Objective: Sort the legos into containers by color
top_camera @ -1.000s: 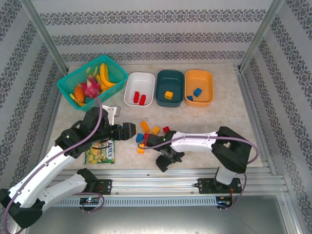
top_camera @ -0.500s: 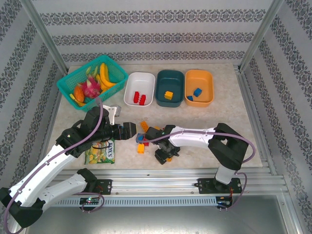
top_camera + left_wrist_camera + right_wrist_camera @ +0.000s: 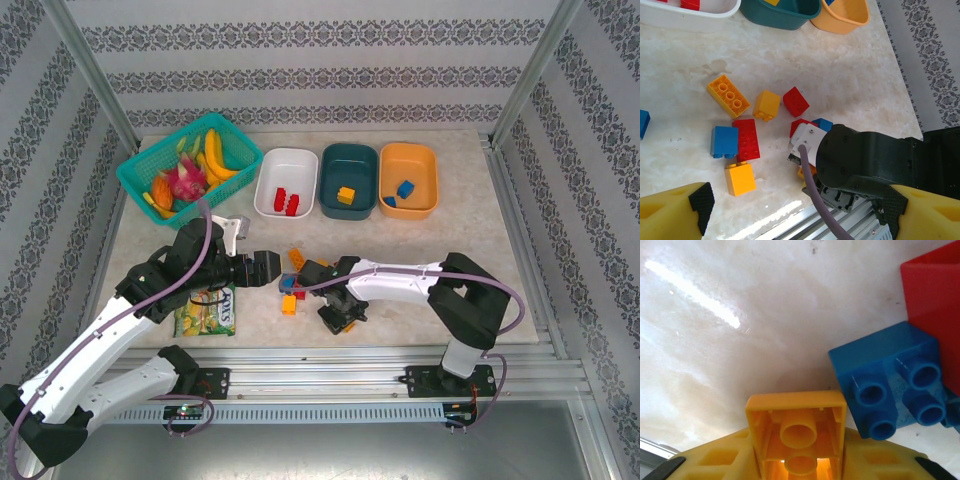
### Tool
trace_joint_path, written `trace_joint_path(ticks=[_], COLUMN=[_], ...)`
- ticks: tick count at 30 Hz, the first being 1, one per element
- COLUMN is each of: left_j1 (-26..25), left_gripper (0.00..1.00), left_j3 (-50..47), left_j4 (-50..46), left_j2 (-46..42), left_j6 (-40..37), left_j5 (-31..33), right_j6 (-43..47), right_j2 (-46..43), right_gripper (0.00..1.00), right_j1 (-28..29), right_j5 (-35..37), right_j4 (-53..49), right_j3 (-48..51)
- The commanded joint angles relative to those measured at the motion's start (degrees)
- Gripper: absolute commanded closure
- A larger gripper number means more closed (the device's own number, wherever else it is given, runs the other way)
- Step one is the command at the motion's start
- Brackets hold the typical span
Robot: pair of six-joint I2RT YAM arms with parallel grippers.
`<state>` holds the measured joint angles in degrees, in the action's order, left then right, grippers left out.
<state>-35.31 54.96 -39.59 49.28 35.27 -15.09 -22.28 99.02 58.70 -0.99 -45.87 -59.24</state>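
Loose legos lie mid-table: a long yellow brick, a blue one, a red one and a small yellow one. My right gripper sits low at the table's front, shut on a yellow brick whose hollow underside faces the camera; a blue brick lies right beside it. My left gripper hovers open just left of the pile, nothing between its fingers. At the back stand the white tub with red bricks, the dark teal tub with a yellow brick, and the orange tub with blue ones.
A teal lattice basket of fruit stands at the back left. A green snack packet lies under my left arm. A metal rail runs along the table's near edge, close to my right gripper.
My right gripper has shifted a little toward the pile and shut on the yellow brick. My left arm has barely moved.
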Motion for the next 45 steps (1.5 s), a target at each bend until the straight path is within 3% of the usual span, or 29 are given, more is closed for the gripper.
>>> trace_joint_path(ticks=[1,10,15,21,27,33,45], left_j1=[-0.73,-0.73,-0.28,2.04,8.23,12.72,15.26], left_gripper=[0.10,0.11,0.11,0.11,0.11,0.11,0.11], left_j3=[-0.23,3.54,5.27,14.13,19.09,25.82,31.96], left_j4=[1.77,-7.77,-2.99,1.30,6.23,8.47,11.90], left_j2=[-0.06,-0.06,2.53,13.47,22.79,32.88,44.22], left_j6=[1.37,7.83,13.01,11.98,12.35,10.50,10.26], left_j5=[-1.61,-0.78,-1.82,-3.25,-5.00,-7.23,-9.59], right_j6=[-1.48,-5.88,-6.37,-5.67,-5.30,-4.16,-0.95], right_j2=[-3.75,-10.70,-12.65,-10.08,0.60,13.17,34.95], right_gripper=[0.64,0.68,0.69,0.69,0.71,0.71,0.70], right_j1=[0.01,-4.41,-10.24,-21.02,-29.41,-33.56,-36.41], right_j5=[-0.58,-3.21,-5.32,-5.99,-2.68,-0.52,-7.77], right_j4=[-2.34,-5.90,-6.34,-5.55,-4.91,-5.37,-8.86], right_j3=[-1.50,-7.98,-13.31,-21.55,-33.32,-46.40,-67.16])
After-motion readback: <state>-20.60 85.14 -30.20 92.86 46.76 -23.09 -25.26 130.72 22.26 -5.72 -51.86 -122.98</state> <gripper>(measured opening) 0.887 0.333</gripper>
